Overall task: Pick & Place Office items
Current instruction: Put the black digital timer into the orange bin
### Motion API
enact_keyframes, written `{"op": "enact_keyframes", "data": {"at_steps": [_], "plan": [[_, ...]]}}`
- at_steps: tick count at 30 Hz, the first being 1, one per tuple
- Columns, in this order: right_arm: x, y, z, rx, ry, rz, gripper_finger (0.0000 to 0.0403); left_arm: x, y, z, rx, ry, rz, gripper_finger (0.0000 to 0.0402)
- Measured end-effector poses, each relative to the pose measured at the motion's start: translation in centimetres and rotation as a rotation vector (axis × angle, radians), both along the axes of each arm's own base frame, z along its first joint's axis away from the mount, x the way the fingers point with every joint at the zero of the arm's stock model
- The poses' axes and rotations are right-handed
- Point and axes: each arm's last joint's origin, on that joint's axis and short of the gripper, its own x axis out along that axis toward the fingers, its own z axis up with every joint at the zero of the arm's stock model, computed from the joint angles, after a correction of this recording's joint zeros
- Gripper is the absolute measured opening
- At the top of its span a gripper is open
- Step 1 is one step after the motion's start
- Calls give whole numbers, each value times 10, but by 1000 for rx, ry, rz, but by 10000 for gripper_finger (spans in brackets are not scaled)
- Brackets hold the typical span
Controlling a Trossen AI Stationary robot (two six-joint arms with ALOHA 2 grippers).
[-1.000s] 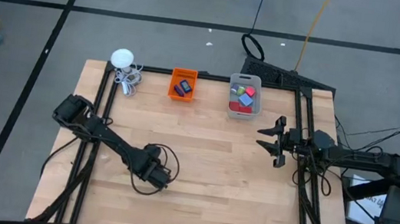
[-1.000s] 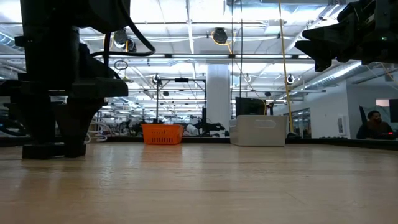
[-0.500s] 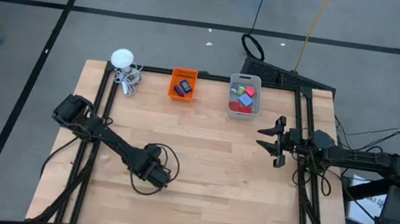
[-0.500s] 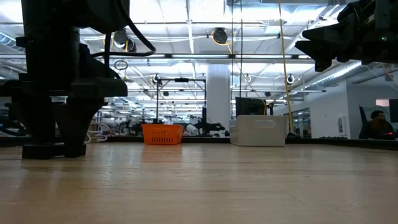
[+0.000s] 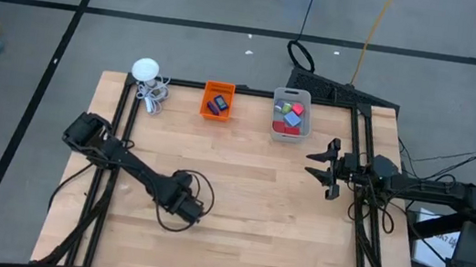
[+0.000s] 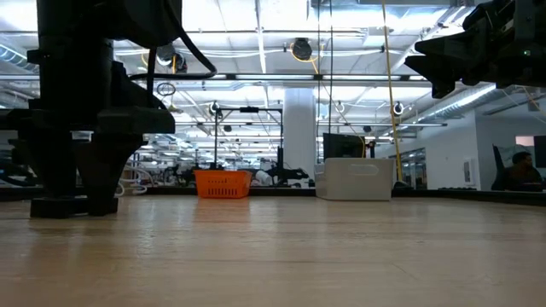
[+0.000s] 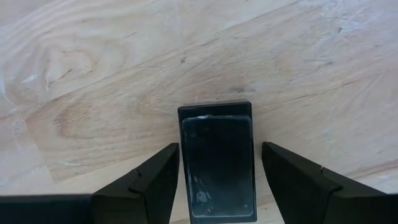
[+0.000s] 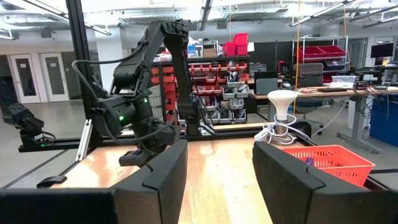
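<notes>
The left gripper (image 7: pixel 216 180) is low over the wooden worktop (image 5: pixel 249 190), at about seven o'clock. Its jaws are open on each side of a flat, shiny black rectangle (image 7: pixel 217 163), probably ready to pinch it. The other office items (image 5: pixel 287 117) sit in the clear grey bin (image 5: pixel 293 95) and orange bin (image 5: pixel 219 88) near twelve. The right gripper (image 5: pixel 323 166) waits at three o'clock, jaws open.

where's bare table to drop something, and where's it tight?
Bare wood: the middle of the light wooden table, between the left claw and the right claw, and the near strip. Crowded: the far edge, where the white round gadget with coiled cable, small orange bin and clear grey bin stand in a row.
</notes>
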Motion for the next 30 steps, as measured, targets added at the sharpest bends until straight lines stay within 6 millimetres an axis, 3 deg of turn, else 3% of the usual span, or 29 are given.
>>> {"op": "enact_keyframes", "data": {"at_steps": [30], "plan": [[0,0,0,0,0,0,171,-5,1,0,6,56,-15,229]]}}
